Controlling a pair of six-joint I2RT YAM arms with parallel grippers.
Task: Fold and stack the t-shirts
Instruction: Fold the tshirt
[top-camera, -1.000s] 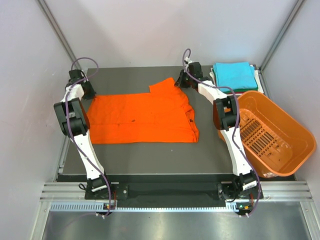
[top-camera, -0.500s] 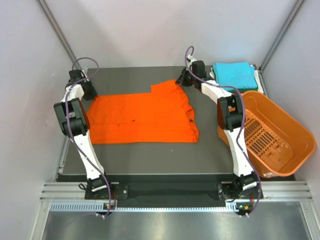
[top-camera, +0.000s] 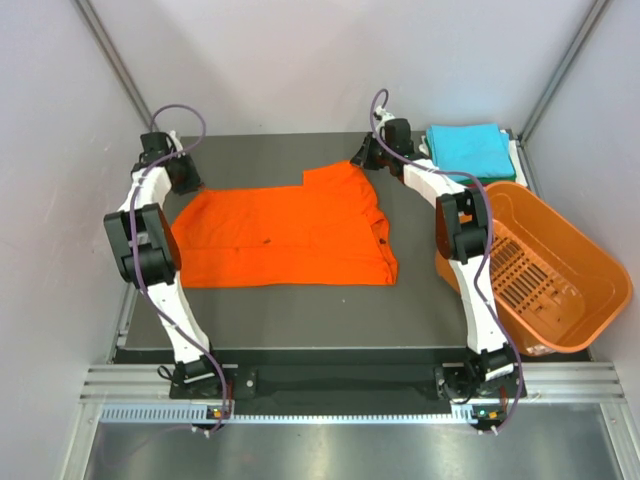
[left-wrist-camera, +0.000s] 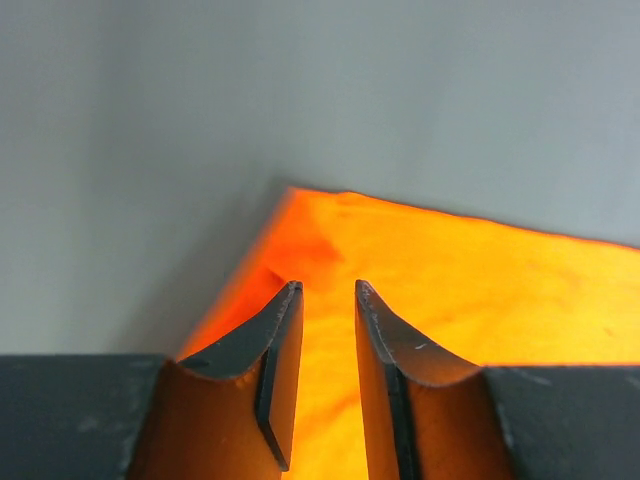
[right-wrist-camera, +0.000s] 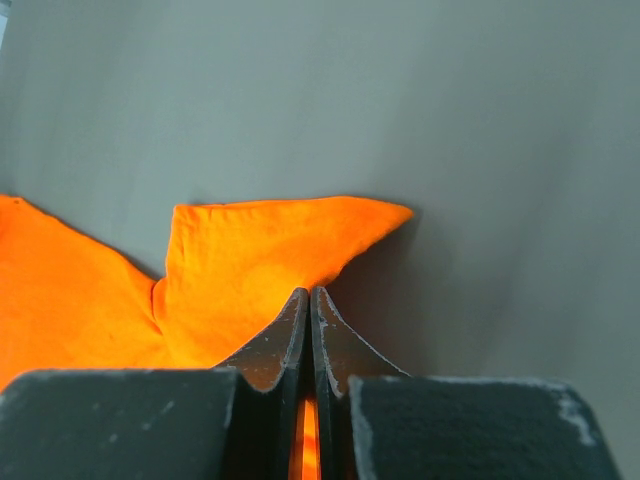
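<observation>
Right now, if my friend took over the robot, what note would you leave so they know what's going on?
Left claw: jaws a little apart over the far left corner of the orange t-shirt; it does not look gripped.
Right claw: shut on that shirt's sleeve at the far edge.
The orange t-shirt lies on the table, folded in half lengthwise. The turquoise t-shirt sits folded at the far right corner, behind the orange basket.
Done: the turquoise one is folded.
Left: finish folding the orange one and stack it on the turquoise one.
</observation>
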